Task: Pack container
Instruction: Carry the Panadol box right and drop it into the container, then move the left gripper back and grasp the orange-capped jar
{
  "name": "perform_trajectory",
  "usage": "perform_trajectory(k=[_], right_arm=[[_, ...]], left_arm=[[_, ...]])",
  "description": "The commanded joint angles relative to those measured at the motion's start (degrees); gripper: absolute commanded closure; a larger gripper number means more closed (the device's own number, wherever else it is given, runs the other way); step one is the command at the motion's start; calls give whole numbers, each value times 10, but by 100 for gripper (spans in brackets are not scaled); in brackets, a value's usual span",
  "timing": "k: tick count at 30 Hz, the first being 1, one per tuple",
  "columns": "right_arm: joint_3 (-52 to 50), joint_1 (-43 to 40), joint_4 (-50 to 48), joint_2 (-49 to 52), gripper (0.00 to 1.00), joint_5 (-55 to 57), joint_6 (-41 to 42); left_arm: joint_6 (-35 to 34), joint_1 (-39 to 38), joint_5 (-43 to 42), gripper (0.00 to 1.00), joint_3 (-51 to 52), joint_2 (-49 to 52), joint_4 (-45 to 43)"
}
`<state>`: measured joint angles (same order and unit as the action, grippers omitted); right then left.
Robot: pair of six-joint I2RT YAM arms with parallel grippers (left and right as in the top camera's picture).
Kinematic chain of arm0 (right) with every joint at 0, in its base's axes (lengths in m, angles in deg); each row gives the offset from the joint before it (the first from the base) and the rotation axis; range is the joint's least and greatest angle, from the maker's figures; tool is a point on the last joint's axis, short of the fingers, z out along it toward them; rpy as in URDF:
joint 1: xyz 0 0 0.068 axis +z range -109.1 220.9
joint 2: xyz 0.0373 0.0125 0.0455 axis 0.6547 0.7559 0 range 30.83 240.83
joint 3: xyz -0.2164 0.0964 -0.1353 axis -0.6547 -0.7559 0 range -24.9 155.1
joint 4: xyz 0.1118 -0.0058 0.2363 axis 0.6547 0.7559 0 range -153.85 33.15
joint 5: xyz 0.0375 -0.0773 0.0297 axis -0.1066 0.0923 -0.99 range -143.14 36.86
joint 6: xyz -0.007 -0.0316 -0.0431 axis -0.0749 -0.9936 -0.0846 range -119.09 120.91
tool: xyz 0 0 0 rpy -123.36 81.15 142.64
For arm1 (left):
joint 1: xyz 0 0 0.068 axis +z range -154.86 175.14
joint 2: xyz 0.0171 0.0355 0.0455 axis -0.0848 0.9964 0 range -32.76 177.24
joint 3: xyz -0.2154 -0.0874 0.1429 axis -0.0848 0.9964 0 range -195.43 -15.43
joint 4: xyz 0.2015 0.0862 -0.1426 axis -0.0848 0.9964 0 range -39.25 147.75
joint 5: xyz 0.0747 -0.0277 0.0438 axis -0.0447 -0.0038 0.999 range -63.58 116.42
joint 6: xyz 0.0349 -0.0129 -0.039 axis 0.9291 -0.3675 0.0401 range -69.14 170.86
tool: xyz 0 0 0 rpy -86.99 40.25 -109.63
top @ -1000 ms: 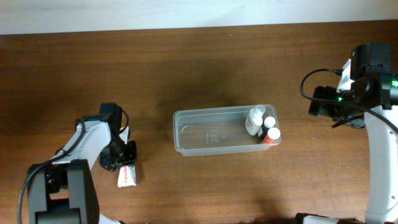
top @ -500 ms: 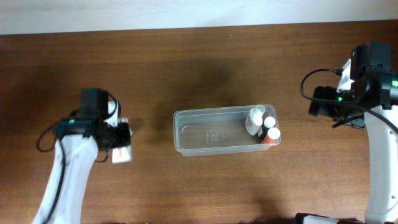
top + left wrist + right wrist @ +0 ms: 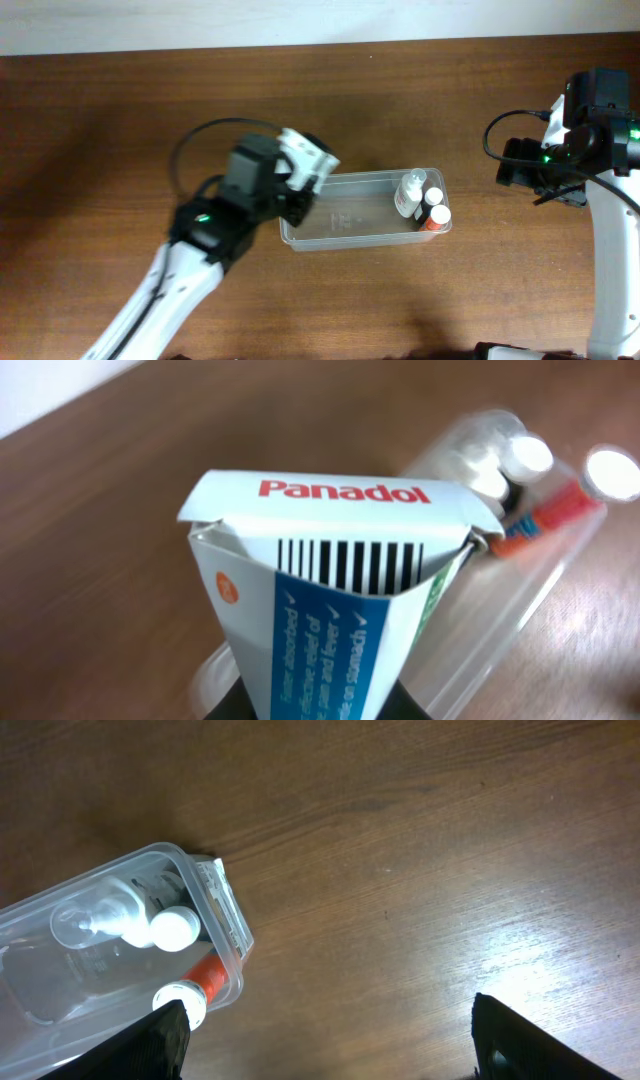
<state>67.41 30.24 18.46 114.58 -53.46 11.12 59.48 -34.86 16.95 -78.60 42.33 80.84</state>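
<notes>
The clear plastic container lies in the middle of the table, with three small bottles at its right end. My left gripper is shut on a white and blue Panadol box and holds it above the container's left end. In the left wrist view the box fills the middle, with the container and bottles behind it. My right gripper is open and empty, off to the right of the container.
The table is dark brown wood. A white wall edge runs along the far side. The right arm stands at the right edge of the table.
My left arm has swung from the table's left side to the container's left end, carrying the Panadol box. The right arm has not moved.
</notes>
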Motion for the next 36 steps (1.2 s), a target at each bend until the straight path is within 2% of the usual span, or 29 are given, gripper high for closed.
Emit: perform_trajectory(k=[1,8,9,12,13,16,19,21,24,27,31,36], right_arm=[[-5,-2,0,0,18,-5,-6],[-5,-2,0,0,18,-5,-6],[-5,-2,0,0,18,-5,-6],[-5,-2,0,0,18,-5,-8],[-5,-2,0,0,18,-5,-8],[-5,-2,0,0,18,-5,-8],[-5,-2,0,0,18,-5,-10],[-5,-2,0,0,18,-5,-10],[-5,-2,-2,0,18,-5,-10],[-5,-2,-2,0,18,-5,-10],[-5,-2,-2,0,18,-5,-10],[-5,-2,-2,0,18,-6,-10]], left_arm=[[93,-39,3,83,-4,62,-18],[93,-55,5,78,-4,170,-21],[93,-55,5,74,-4,179,-21],[93,-55,5,48,-4,188,-21],[93,-55,5,44,-5,185,-20],[92,-55,10,23,-17,165,-9],[89,-54,60,14,-40,122,26],[81,-49,110,1,-50,89,52],[33,-22,185,1,-55,35,85],[-20,40,204,1,-55,-11,129],[-98,149,190,1,-53,-17,162],[-108,257,118,1,-43,36,167]])
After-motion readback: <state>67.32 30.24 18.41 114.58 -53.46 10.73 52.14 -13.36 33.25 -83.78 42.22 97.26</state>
